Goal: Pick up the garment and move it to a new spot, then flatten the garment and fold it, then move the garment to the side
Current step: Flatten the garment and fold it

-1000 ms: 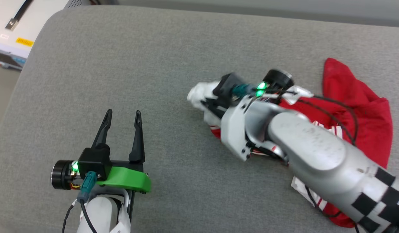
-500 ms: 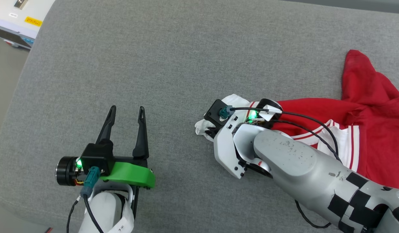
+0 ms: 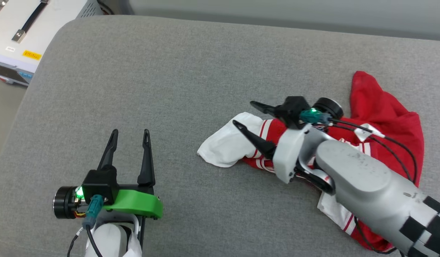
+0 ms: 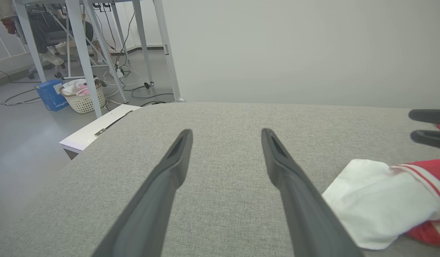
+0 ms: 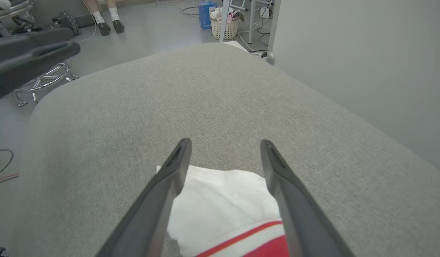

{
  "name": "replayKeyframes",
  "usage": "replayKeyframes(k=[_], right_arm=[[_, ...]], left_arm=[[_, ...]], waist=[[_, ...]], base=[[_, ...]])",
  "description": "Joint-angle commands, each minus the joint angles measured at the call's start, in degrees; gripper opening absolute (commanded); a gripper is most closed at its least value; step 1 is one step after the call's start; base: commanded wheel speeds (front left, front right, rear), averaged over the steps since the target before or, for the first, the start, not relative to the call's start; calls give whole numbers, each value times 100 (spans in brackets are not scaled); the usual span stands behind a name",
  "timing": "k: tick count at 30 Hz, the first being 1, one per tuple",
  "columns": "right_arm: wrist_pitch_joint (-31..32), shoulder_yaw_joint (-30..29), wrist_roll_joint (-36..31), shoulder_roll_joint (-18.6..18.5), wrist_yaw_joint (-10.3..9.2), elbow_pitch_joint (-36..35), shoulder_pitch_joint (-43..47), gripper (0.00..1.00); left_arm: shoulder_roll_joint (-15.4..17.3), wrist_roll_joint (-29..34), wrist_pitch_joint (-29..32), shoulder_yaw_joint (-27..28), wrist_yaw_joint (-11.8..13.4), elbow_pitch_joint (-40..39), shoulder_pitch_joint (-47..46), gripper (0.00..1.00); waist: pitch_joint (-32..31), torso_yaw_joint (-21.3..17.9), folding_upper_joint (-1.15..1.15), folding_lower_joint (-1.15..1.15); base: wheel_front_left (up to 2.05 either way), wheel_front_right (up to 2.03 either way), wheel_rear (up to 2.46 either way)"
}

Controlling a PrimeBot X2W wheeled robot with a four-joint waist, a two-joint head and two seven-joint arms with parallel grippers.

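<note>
The garment (image 3: 384,110) lies crumpled on the right of the grey cushion (image 3: 177,82), red with striped trim. Its white sleeve (image 3: 227,146) stretches out to the left. My right gripper (image 3: 246,114) hovers open just above that sleeve, with nothing between its fingers. In the right wrist view the right gripper (image 5: 225,143) frames the white sleeve (image 5: 220,207) below it. My left gripper (image 3: 130,132) stands open at the lower left, well apart from the cloth. In the left wrist view the left gripper (image 4: 226,132) is open and the sleeve (image 4: 377,200) lies to its right.
A white case (image 3: 27,32) sits beyond the cushion's rounded far-left corner. A pale wall runs behind the cushion. On the floor beyond are table legs, a laundry basket (image 4: 82,98) and a blue box (image 4: 50,94). A person's feet (image 5: 107,23) stand far off.
My right gripper, earlier shut on the white sleeve, has let it go and opened. The sleeve now lies spread leftward on the cushion. The head camera has shifted.
</note>
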Motion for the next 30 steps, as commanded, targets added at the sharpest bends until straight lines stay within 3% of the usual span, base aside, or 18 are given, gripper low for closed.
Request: replayKeyframes(k=[1, 8, 14, 19, 23, 30], right_arm=[[-113, -226, -59, -179, -4, -129, 201, 100], [-172, -1680, -603, -1057, -4, -1070, 973, 100], [988, -2494, -870, -1948, -4, -2532, 1712, 100], [2610, -2477, -616, -2747, -4, -3859, 2219, 100], [3729, -2264, -265, -3172, -4, -4620, 2461, 100], [4935, -1780, -72, -3353, -4, -5074, 2583, 100]], left_arm=[[-15, 72, -33, 30, -22, -38, 76, 100], [-6, 143, -33, 95, -48, -151, 297, 100], [9, 173, -33, 133, -76, -189, 426, 100], [9, 187, -33, 131, -98, -191, 468, 100], [7, 189, -33, 115, -116, -182, 440, 100], [-1, 178, -33, 48, -129, -187, 335, 100]], waist=[[-228, -182, 0, 0], [-467, -318, 0, 0], [-559, -386, 0, 0], [-584, -420, 0, 0], [-554, -422, 0, 0], [-377, -345, 0, 0]], base=[[0, 0, 0], [0, 0, 0], [0, 0, 0], [0, 0, 0], [0, 0, 0], [0, 0, 0]])
